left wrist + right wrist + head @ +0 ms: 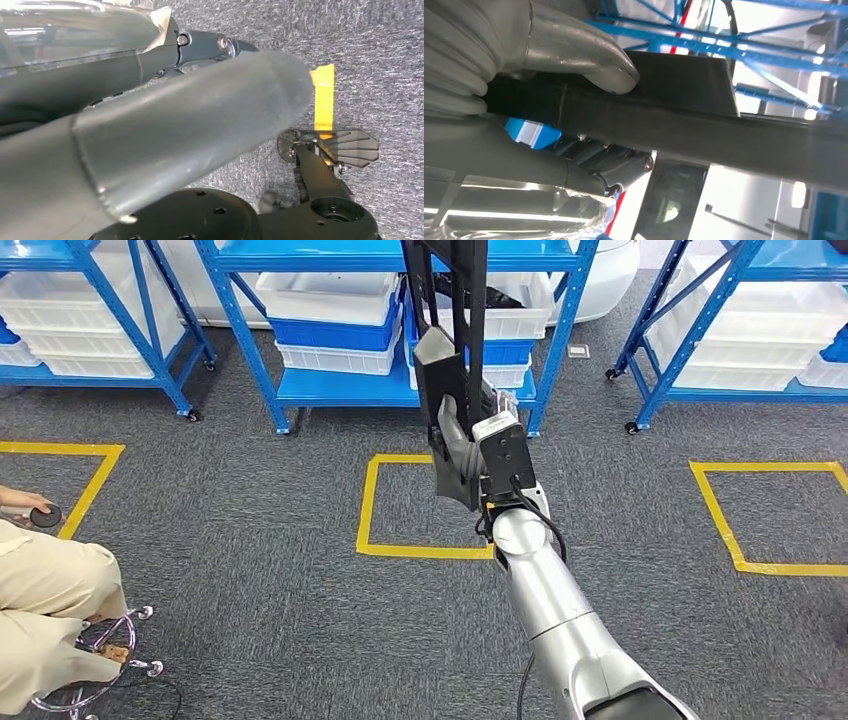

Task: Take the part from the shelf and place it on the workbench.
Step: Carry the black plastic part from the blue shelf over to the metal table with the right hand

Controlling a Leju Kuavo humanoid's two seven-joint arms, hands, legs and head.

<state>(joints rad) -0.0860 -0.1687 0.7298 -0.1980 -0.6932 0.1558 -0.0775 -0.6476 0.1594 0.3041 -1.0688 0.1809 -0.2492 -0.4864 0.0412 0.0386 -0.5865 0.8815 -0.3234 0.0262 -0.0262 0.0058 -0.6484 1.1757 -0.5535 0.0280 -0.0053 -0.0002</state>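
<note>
Blue shelving racks (330, 390) holding white bins (325, 295) are standing on grey carpet (250, 570) marked with yellow tape squares (375, 530). The right hand (470, 455) is gripping a long black part (450, 330), raised upright in front of the shelves, thumb (589, 65) pressing its face. The left hand (150, 140) is hanging over the floor, its grip indiscernible.

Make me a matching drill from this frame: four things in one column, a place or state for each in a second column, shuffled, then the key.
Things:
1. black part
2. right hand
3. white and blue bins
4. yellow tape square

Places or states:
A. stacked on the blue shelf
B. stuck on the grey carpet
C. gripping the part
D. held upright in front of the shelf

Pairs: 1-D, 2-C, 3-A, 4-B
</note>
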